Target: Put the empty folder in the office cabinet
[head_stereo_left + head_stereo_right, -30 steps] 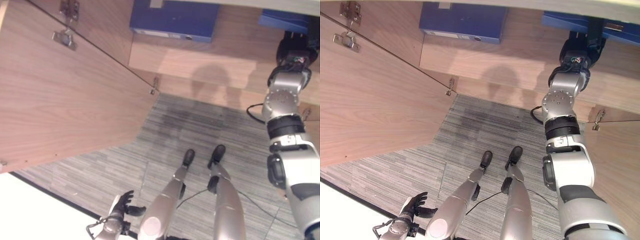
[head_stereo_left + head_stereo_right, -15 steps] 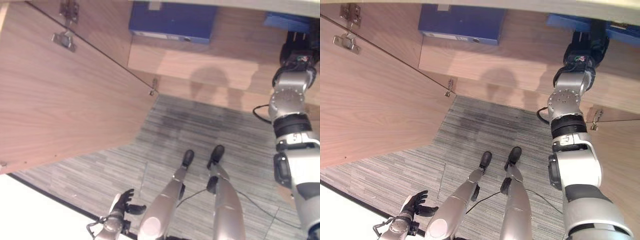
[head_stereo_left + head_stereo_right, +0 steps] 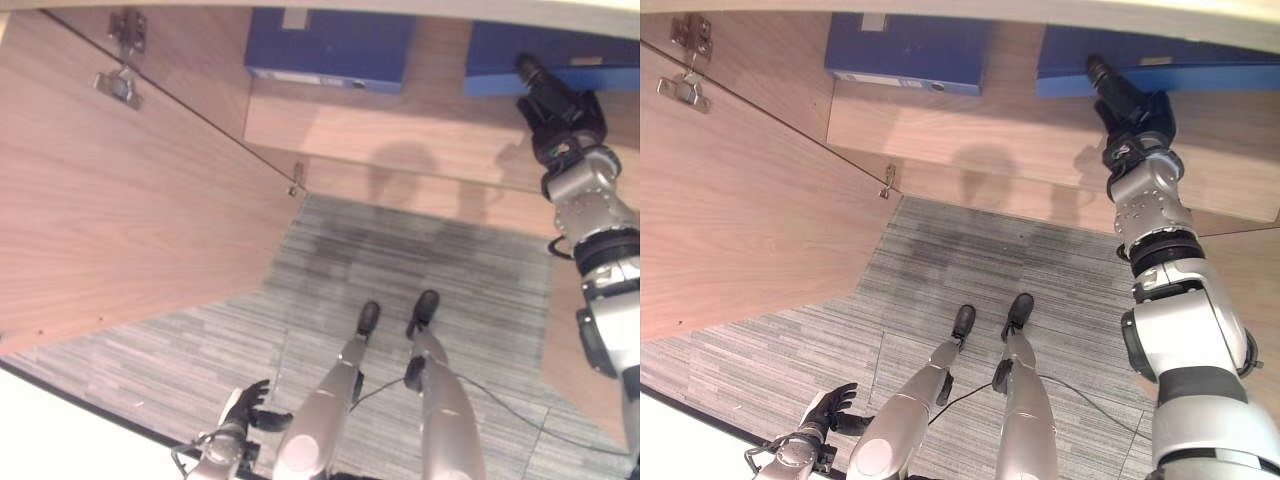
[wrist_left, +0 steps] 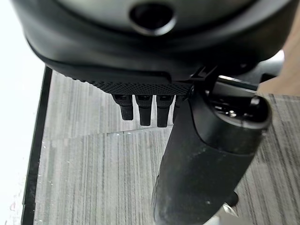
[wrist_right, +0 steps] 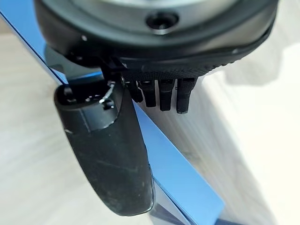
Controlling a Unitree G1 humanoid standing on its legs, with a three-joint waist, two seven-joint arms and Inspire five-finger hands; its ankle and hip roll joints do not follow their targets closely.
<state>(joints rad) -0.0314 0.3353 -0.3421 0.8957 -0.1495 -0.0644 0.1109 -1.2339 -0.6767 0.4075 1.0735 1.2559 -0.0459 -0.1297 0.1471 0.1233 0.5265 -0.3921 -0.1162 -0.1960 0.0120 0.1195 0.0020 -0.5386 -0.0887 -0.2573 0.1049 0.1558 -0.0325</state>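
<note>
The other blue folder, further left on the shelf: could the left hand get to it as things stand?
Probably not: the left hand hangs low over the carpet, fingers relaxed, far below the left folder, though nothing blocks the way. The right hand is at the shelf.

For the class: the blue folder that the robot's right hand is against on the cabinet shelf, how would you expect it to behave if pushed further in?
The blue folder lies flat with straight edges, so it looks stiff and likely to slide, not tip. The wooden shelf looks smooth, so it should glide easily under the right hand.

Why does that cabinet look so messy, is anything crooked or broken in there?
Nothing looks broken. Two blue folders lie flat on the cabinet shelf: one on the left, one by the right hand. The cabinet door stands open.
</note>
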